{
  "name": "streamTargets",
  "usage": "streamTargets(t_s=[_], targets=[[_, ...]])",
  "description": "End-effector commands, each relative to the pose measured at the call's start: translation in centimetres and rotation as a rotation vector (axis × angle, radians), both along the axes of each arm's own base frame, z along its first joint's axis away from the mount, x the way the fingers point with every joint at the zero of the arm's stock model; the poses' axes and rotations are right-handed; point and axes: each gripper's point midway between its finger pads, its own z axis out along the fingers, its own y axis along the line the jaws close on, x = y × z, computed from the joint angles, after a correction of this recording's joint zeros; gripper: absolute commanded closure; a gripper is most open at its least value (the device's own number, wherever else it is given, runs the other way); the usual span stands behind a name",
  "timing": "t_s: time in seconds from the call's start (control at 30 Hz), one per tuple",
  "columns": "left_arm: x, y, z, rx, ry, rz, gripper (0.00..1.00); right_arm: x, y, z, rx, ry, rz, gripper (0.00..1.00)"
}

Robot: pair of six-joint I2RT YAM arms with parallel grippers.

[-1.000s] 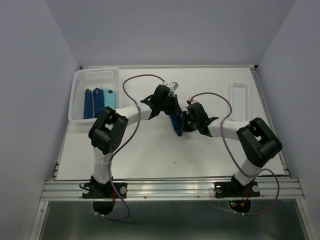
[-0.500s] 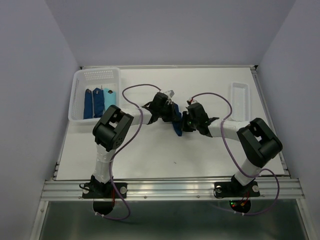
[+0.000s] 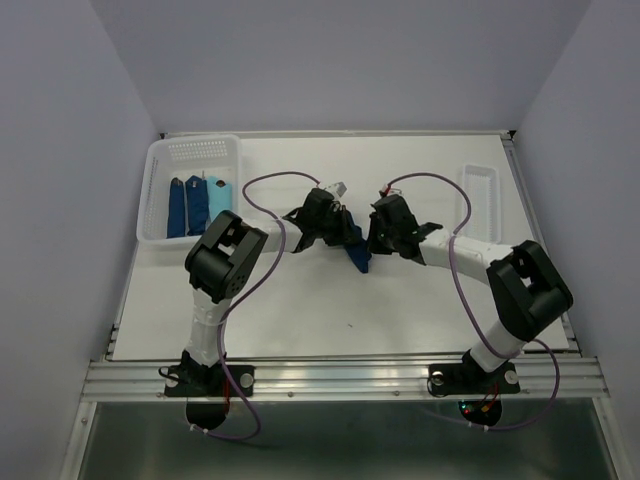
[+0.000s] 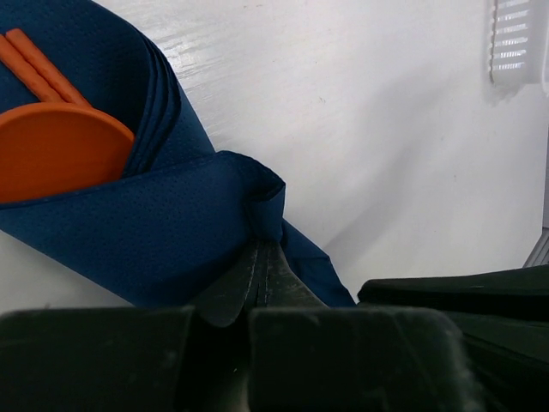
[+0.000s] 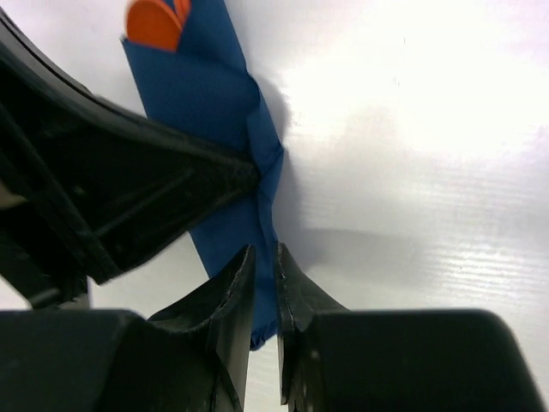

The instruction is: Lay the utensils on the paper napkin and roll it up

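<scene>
Top: the dark navy paper napkin, a folded bundle, lies mid-surface between the left gripper and the right gripper.
Left wrist: the left gripper is pinched tight on a napkin fold, with 2 orange utensils tucked inside.
Right wrist: the right gripper stands narrowly parted over the napkin's edge.

Bench middle blocked; near strip and far edge open.

At the middle of the bench the left end effector and the right end effector crowd the paper napkin from either side, nearly touching, with no passage between them. The left arm and the right arm slant in from the near corners, and purple cables loop above them. A white basket fills the far-left corner. A narrow white tray lies along the right edge. Bare bench shows along the near edge between the arm bases, and along the far edge between basket and tray.
</scene>
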Motion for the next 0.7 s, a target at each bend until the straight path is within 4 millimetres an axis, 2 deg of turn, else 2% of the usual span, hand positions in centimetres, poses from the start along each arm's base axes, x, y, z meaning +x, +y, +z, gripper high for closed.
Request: streamTargets(t_s=[0.0, 0.27, 0.33, 0.6, 0.67], targets=[[-1.0, 2.2, -2.0, 0.092, 0.037, 0.017, 1.0, 3.4, 0.2, 3.7, -0.029, -0.103, -0.04, 0.8], [-0.9, 2.2, -1.4, 0.083, 0.02, 0.006, 1.0, 4.4, 1.7, 3.4, -0.015, -0.09, 0.008, 0.81], [-1.0, 2.1, -1.4, 0.08, 0.02, 0.002, 1.0, 4.1, 1.7, 3.1, -0.014, -0.08, 0.015, 0.81], [-0.8, 1.7, -0.7, 0.062, 0.004, -0.019, 1.0, 1.8, 1.3, -0.5, -0.019, 0.011, 0.036, 0.83], [-0.8, 1.7, -0.7, 0.064, 0.003, -0.021, 1.0, 1.3, 1.3, -0.9, -0.012, 0.022, 0.044, 0.83]])
